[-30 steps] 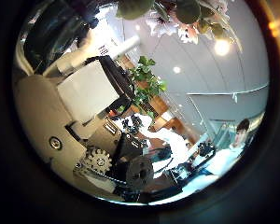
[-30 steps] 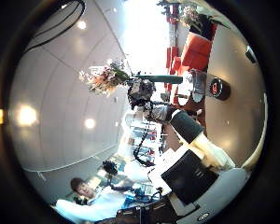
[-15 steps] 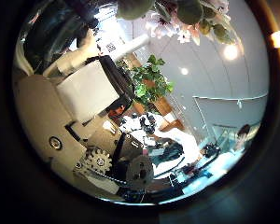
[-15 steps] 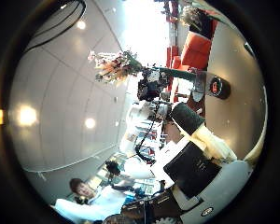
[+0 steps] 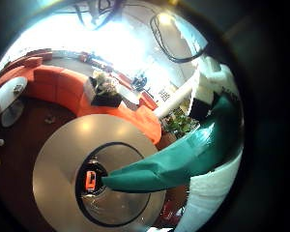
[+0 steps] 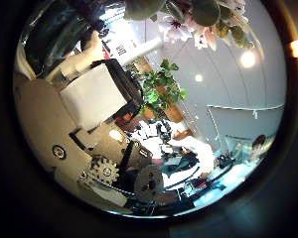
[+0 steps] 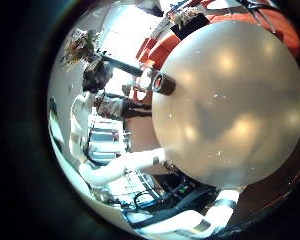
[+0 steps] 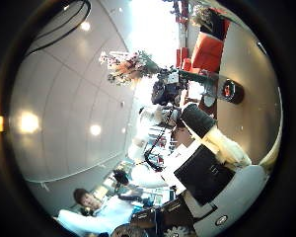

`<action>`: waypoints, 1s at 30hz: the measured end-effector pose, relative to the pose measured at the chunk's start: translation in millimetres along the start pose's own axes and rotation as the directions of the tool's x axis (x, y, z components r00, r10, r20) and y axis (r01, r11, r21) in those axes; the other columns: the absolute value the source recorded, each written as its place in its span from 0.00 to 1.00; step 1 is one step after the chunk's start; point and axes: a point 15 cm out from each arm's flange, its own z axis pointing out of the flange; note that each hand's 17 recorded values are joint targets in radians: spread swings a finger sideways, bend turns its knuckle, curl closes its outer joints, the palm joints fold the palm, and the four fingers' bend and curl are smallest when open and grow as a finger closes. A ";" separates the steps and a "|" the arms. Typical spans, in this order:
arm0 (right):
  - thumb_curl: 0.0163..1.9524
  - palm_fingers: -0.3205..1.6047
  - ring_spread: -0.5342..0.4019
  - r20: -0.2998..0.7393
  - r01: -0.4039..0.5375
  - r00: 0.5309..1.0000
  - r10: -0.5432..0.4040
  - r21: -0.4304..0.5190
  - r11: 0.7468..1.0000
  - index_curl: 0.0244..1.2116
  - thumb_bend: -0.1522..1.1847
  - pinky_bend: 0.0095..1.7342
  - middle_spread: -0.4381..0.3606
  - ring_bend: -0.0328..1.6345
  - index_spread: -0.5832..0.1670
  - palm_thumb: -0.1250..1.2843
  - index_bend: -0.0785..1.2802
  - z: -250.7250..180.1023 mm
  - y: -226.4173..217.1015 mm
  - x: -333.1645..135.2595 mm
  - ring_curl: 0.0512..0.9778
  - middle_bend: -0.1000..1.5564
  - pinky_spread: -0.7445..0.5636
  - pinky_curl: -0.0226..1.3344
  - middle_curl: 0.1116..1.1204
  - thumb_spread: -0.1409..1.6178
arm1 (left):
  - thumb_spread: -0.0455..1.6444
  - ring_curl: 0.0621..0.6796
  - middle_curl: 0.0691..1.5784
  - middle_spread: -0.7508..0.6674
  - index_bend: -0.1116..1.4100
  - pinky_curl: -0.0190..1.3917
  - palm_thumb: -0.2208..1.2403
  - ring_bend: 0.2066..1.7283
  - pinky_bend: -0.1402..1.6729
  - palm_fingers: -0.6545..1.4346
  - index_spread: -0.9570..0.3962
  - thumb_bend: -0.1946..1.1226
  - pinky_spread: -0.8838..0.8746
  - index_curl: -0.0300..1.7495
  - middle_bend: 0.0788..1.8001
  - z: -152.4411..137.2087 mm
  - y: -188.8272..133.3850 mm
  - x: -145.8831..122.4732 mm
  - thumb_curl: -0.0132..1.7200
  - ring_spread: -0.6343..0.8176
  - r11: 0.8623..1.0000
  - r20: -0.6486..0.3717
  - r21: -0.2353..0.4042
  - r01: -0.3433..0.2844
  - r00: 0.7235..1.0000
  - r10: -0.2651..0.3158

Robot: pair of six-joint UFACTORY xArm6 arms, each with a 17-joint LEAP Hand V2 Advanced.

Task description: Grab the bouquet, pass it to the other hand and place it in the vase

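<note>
So far pickup's done: bouquet (image 8: 131,65) is up off the table, stems clasped in left hand (image 8: 166,91); handover and drop into vase (image 8: 227,92) remain, and right hand (image 8: 215,170) fingers can't be judged.

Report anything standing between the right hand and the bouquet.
Nothing visible does. In the right thumb side palm view the bouquet, gripped by the left hand, sits in open air before the right hand, with ceiling, the bright window and the red sofa area behind it.
</note>
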 end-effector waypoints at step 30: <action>0.28 0.36 0.61 0.002 0.028 1.000 -0.028 -0.009 1.000 0.28 0.10 0.27 0.52 0.38 0.33 0.65 0.19 3.8 1.2 -2.9 0.18 0.22 0.93 0.23 0.25 0.65 | 0.58 0.30 0.26 0.78 0.09 0.31 0.24 0.39 0.33 0.17 0.60 0.10 0.72 0.52 0.15 3.0 2.7 -4.7 0.28 0.69 0.999 -0.118 0.013 0.050 0.992 -0.048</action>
